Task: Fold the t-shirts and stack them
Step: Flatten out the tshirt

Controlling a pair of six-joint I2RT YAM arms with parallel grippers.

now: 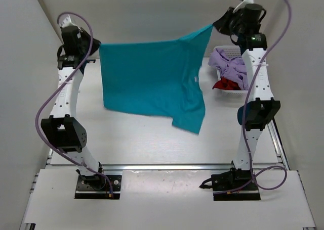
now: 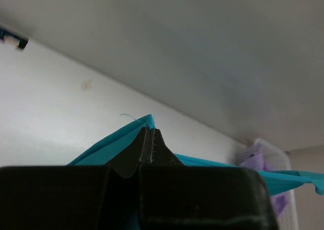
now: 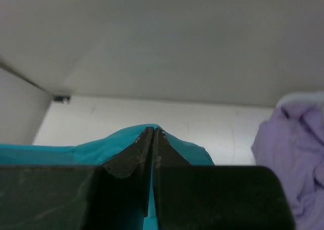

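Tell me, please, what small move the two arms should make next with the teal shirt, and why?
Probably lower the left gripper and right gripper together, laying the teal t-shirt flat on the table. Each is shut on the shirt's upper edge, and it hangs spread between them, unfolded.
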